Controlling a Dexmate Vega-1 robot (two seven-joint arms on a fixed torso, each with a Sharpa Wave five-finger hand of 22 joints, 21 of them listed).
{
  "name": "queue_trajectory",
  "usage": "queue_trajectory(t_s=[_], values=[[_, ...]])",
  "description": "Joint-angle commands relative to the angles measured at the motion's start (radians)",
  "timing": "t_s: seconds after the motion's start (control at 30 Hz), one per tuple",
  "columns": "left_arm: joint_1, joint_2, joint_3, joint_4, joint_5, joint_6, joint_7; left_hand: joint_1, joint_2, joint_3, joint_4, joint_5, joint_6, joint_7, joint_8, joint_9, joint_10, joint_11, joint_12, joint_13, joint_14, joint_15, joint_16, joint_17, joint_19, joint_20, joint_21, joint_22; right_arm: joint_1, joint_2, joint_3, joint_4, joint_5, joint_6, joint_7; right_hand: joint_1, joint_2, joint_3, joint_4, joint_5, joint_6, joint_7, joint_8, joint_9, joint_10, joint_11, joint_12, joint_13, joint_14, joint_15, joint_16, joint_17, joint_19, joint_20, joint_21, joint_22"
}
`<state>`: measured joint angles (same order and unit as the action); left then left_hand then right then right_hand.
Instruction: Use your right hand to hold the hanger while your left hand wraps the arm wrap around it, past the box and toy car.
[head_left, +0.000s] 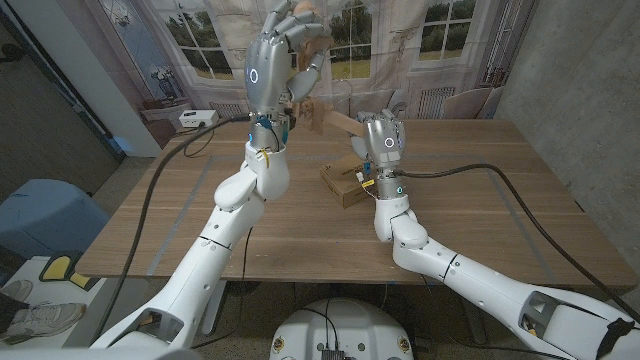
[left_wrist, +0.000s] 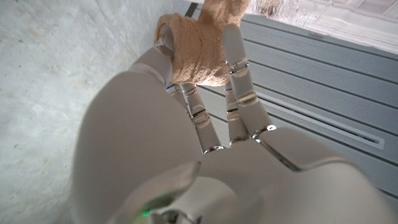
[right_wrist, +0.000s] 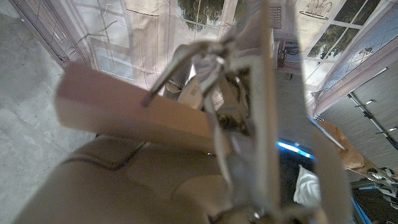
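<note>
The left hand is standing raised high above the worktop, over its far left-centre part, back toward the head camera. Its fingers are curling around the tan wrap; the left wrist view is showing the wrap bunched between them, so that hand is holding the wrap. In the head view a bit of the wrap is peeking past the fingertips.

Just right of it, the wooden hanger is slanting from near the left hand down toward the right hand, lifted off the worktop. The right hand is standing upright near the worktop's middle, fingers closed on the hanger's end. In the right wrist view the hanger's wooden bar and metal clip parts are lying blurred across the hand, so how each finger is sitting I cannot tell.

Below the hanger, a cardboard box is lying on the worktop, touching or just beside the right wrist
</note>
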<state>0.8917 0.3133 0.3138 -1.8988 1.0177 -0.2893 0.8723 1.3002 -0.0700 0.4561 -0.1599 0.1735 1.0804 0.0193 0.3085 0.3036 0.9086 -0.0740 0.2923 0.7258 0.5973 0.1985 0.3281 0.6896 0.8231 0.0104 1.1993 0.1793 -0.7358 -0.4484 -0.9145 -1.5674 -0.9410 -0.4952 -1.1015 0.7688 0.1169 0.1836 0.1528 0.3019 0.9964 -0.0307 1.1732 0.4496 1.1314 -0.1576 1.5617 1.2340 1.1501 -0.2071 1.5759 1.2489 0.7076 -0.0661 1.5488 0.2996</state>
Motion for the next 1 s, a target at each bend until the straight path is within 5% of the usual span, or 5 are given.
queue_trajectory(t_s=[0.03, 0.33, 0.57, 0.9, 1.0], values=[[-0.018, 0.197, 0.061, -0.236, -0.206, 0.311, -0.465, 0.140, 0.153, 0.010, 0.001, 0.001, 0.000, -0.007, 0.005, 0.003, 0.007, -0.001, -0.003, -0.001, 0.491, -0.419, -0.001, 0.006, -0.115, -0.221, 0.012, 0.002, -0.002, -0.013, -0.007, -0.013, -0.064, 0.026, -0.003, -0.027, 0.037, 0.006, 0.001, -0.004, 0.002, 0.002, 0.005, 0.004, 0.003, -0.002, 0.004, 0.004, 0.004, -0.004, 0.003, 0.001, 0.002, -0.075, 0.005, 0.003], [-0.063, 0.261, 0.072, -0.328, -0.300, 0.500, -0.718, 0.141, 0.154, 0.012, -0.001, 0.001, -0.009, -0.004, 0.004, 0.006, 0.008, 0.006, -0.007, -0.005, 0.491, -0.421, -0.006, 0.005, -0.115, -0.221, 0.015, 0.002, -0.003, -0.014, 0.000, -0.020, -0.084, 0.041, -0.011, -0.027, 0.037, 0.007, 0.000, -0.004, 0.004, 0.002, 0.004, -0.001, 0.003, -0.002, 0.004, 0.004, 0.003, -0.004, 0.003, 0.001, 0.002, -0.074, 0.005, 0.002], [-0.154, 0.348, 0.108, -0.383, -0.369, 0.640, -0.992, 0.142, 0.155, 0.014, -0.002, 0.001, -0.025, 0.000, 0.004, 0.019, 0.006, 0.010, -0.009, 0.000, 0.491, -0.420, -0.008, 0.008, -0.116, -0.222, 0.019, 0.002, -0.009, -0.014, 0.008, -0.023, -0.089, 0.048, -0.015, -0.028, 0.037, 0.007, 0.000, -0.004, 0.005, 0.004, 0.006, -0.001, 0.003, -0.002, 0.004, 0.004, 0.002, -0.004, 0.003, 0.001, 0.001, -0.075, 0.005, 0.002], [-0.237, 0.431, 0.128, -0.384, -0.528, 0.660, -1.130, 0.135, 0.157, 0.013, 0.000, -0.001, -0.074, 0.003, -0.008, 0.039, -0.027, 0.024, -0.032, -0.007, 0.479, -0.424, -0.035, -0.019, -0.126, -0.220, 0.021, 0.000, -0.011, -0.010, 0.014, -0.014, -0.090, 0.044, -0.012, -0.028, 0.037, 0.008, 0.000, -0.004, 0.003, 0.003, 0.006, -0.002, 0.003, -0.001, 0.004, 0.004, 0.001, -0.004, 0.003, 0.001, 0.002, -0.075, 0.003, -0.001], [-0.243, 0.446, 0.122, -0.380, -0.576, 0.655, -1.130, 0.087, 0.152, -0.011, 0.023, -0.005, -0.109, -0.002, -0.030, 0.037, -0.046, 0.027, -0.052, -0.021, 0.454, -0.421, -0.054, -0.036, -0.139, -0.207, 0.025, 0.001, -0.010, -0.007, 0.016, -0.009, -0.088, 0.042, -0.012, -0.028, 0.037, 0.008, 0.000, -0.004, 0.000, 0.003, 0.009, 0.003, 0.002, -0.002, 0.004, 0.004, 0.001, -0.004, 0.003, 0.001, 0.000, -0.075, 0.005, 0.002]])
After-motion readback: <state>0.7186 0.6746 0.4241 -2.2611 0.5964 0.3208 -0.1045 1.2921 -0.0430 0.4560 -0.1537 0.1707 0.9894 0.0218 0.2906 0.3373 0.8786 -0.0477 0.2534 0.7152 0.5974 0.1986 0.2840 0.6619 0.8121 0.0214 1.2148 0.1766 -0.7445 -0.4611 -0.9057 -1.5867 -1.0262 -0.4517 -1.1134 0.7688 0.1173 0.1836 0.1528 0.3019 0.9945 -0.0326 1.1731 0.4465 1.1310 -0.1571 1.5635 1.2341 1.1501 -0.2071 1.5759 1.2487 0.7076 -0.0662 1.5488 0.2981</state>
